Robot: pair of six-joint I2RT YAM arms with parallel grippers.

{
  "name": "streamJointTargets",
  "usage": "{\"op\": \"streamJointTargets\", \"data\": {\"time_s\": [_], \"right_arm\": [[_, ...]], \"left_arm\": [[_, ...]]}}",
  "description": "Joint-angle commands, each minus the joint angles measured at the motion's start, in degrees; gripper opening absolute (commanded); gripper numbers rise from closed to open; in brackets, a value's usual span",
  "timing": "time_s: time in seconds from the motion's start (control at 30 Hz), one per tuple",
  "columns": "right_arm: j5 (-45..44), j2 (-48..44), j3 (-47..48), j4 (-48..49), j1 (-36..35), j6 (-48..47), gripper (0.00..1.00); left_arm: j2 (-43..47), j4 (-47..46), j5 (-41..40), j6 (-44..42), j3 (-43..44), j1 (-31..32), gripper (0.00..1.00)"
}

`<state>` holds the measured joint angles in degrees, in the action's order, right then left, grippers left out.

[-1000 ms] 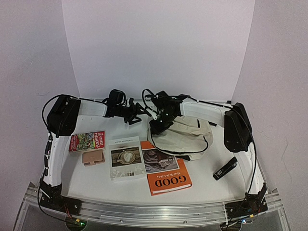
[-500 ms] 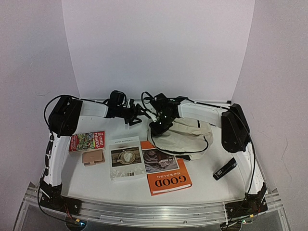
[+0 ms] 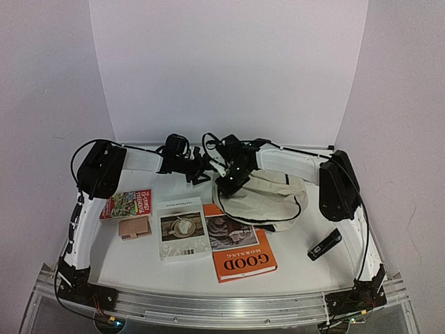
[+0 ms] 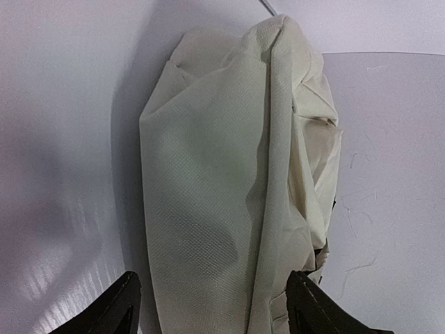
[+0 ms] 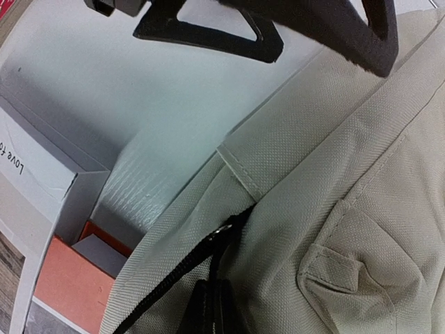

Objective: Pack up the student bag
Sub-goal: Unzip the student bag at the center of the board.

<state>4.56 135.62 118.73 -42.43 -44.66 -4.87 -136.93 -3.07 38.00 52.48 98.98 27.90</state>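
Note:
The student bag point(image 3: 271, 198) is a cream fabric backpack lying at the centre right of the table. It fills the left wrist view point(image 4: 236, 174) and the right wrist view point(image 5: 334, 209). My left gripper point(image 3: 201, 171) is open at the bag's left end, with the cream fabric ahead between its black fingers point(image 4: 122, 303). My right gripper point(image 3: 229, 182) is at the bag's left edge, shut on the black zipper pull point(image 5: 221, 243) at the end of the black zipper point(image 5: 167, 285). The left gripper's fingers point(image 5: 208, 31) show at the top of the right wrist view.
An orange "GOOD" book point(image 3: 243, 254) lies in front of the bag and partly under it. A white book point(image 3: 182, 228) lies beside it. A red book point(image 3: 125, 204) and a tan wallet point(image 3: 134, 228) are at the left. A black device point(image 3: 325, 243) is at the right.
The left arm has reached a little further right, bringing its gripper closer to the bag's left end. The right gripper has stayed at the zipper.

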Motion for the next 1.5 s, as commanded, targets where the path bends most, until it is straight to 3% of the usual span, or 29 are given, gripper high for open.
{"op": "streamJointTargets", "data": {"time_s": [0.0, 0.17, 0.4, 0.5, 0.93, 0.97, 1.07, 1.2, 1.47], "right_arm": [[-0.29, -5.33, 2.9, -2.01, 0.1, -1.31, 0.0], [1.21, -7.04, 2.32, -2.65, 0.1, -1.13, 0.0], [2.99, -10.31, -1.05, -3.3, 0.1, -0.75, 0.0], [3.58, -11.91, -3.75, -3.51, 0.1, -0.84, 0.0], [6.87, -23.07, -17.52, -4.72, 0.1, -2.06, 0.0], [6.66, -23.27, -17.84, -4.69, 0.1, -2.27, 0.0], [5.62, -22.65, -17.43, -4.65, 0.1, -2.76, 0.0], [5.28, -20.92, -14.77, -4.72, 0.19, -2.77, 0.0], [5.18, -20.83, -10.41, -4.96, 1.39, -2.77, 0.0]], "left_arm": [[-1.13, -1.92, 1.55, 0.84, 2.53, 0.76, 0.69], [-1.65, -2.89, 1.49, 1.4, 2.73, 0.76, 0.56], [-0.45, -4.56, 0.2, 2.55, 1.6, 0.62, 0.14], [0.47, -5.7, -0.84, 3.69, 0.39, 0.31, 0.01], [5.92, -8.79, -4.84, 5.4, -5.51, -1.87, 0.0], [5.98, -9.39, -4.04, 5.08, -5.51, -1.88, 0.02], [7.61, -10.04, -3.97, 3.73, -7.1, -1.0, 0.47], [9.38, -7.75, -4.86, 1.78, -7.86, 1.07, 0.96], [5.55, -3.89, -4.69, 1.53, -3.04, 5.12, 0.99]]}}
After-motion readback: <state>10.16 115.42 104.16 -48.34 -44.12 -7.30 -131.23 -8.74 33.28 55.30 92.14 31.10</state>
